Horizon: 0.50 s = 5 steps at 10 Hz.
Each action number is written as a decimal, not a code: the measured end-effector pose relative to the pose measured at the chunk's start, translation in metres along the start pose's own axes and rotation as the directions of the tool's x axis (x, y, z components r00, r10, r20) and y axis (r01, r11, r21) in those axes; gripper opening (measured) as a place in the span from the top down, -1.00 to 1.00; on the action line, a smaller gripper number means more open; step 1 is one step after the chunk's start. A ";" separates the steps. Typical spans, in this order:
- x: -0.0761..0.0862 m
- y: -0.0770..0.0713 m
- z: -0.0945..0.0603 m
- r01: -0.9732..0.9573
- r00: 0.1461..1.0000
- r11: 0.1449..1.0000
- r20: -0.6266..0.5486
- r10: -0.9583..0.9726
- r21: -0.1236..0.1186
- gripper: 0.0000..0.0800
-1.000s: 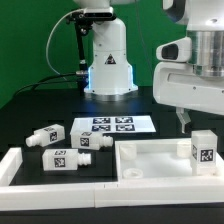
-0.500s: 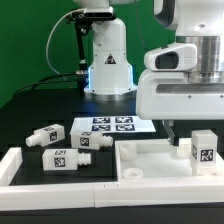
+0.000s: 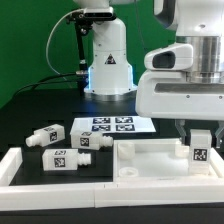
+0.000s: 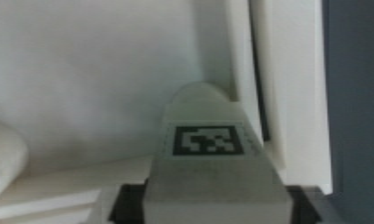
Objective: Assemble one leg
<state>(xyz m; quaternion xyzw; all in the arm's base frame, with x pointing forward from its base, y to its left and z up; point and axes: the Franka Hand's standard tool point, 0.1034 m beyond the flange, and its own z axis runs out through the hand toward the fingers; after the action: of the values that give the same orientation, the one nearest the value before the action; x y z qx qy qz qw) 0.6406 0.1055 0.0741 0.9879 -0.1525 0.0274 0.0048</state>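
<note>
A white leg (image 3: 200, 150) with a square marker tag stands upright at the exterior view's right, on the large white panel with raised rims (image 3: 150, 160). My gripper (image 3: 199, 134) has come down over its top. In the wrist view the leg (image 4: 210, 140) fills the gap between my dark fingers (image 4: 134, 202), which are closing on both its sides; the gripper (image 4: 216, 206) is not yet shut on it. Three more legs (image 3: 47, 135), (image 3: 83, 141), (image 3: 60, 158) lie on the dark table at the exterior view's left. The upright leg's peg is hidden.
The marker board (image 3: 112, 126) lies flat behind the loose legs. The arm's base (image 3: 108, 65) stands at the back with a black cable beside it. A white raised rim (image 3: 12, 166) runs along the front left.
My gripper has moved down and toward the exterior view's left, onto the upright leg, and now encloses its top. The leg has shifted slightly. The other legs have not moved.
</note>
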 end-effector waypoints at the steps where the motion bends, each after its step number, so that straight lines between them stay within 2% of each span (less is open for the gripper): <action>1: 0.000 0.000 0.000 -0.043 0.999 0.999 0.001 0.043 0.001 0.29; 3: -0.003 -0.006 0.001 -0.270 0.963 0.963 -0.010 0.270 0.011 0.29; 5: -0.002 -0.005 0.001 -0.572 0.820 0.819 0.006 0.573 0.034 0.29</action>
<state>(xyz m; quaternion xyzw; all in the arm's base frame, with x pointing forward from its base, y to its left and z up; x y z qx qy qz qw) 0.6401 0.1104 0.0726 0.8965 -0.4415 0.0325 -0.0199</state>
